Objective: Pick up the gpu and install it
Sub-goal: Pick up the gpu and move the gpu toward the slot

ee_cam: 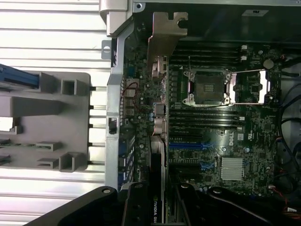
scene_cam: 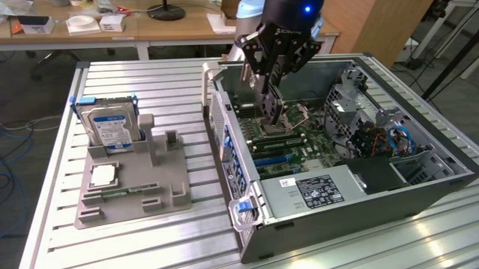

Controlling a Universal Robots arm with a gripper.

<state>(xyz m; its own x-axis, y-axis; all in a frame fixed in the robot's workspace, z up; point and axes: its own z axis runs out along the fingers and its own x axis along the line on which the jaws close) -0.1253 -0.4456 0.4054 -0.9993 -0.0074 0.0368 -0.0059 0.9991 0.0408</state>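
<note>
My gripper (scene_cam: 270, 84) hangs over the open computer case (scene_cam: 224, 126), shut on the gpu (scene_cam: 271, 109). The card is held on edge, hanging down well above the motherboard (scene_cam: 292, 145), near the case's rear wall. In the wrist view the gpu (ee_cam: 162, 61) runs edge-on away from my gripper (ee_cam: 160, 209), its silver bracket at the far end beside the case's back panel. It sits over the board between the rear ports and the CPU socket (ee_cam: 209, 87). It does not touch a slot. Blue slots (ee_cam: 188, 146) lie beside it.
A grey parts holder (scene_cam: 134, 185) stands on the slatted table at the exterior view's left, with a hard drive (scene_cam: 109, 129), a CPU chip (scene_cam: 103, 175) and a memory stick (scene_cam: 123, 191). Inside the case are the power supply (scene_cam: 314, 190), a drive cage (scene_cam: 359, 106) and cables (scene_cam: 393, 140).
</note>
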